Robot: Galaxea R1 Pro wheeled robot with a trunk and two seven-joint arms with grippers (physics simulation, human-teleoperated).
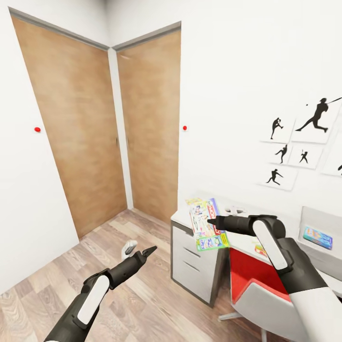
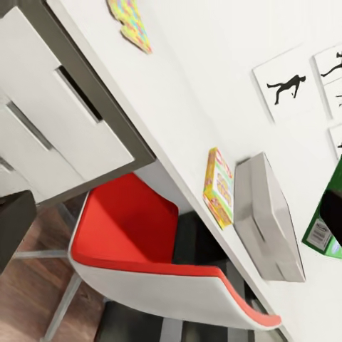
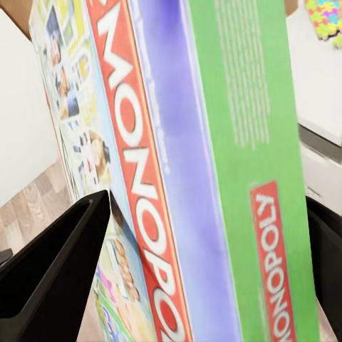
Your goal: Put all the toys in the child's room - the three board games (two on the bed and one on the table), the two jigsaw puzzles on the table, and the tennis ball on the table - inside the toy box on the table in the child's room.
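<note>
Both arms are matte black with long white oval panels set along the forearms, and the right arm widens into a white upper shell. The left end effector (image 1: 145, 252) tapers to slim black pointed fingers. The right end effector (image 3: 171, 278) has slim, pointed black fingers.

Board game (image 1: 206, 224) held over table's (image 1: 240, 241) left end; chair (image 1: 254, 285) under table; toy box (image 1: 319, 242), apparently, far right.
</note>
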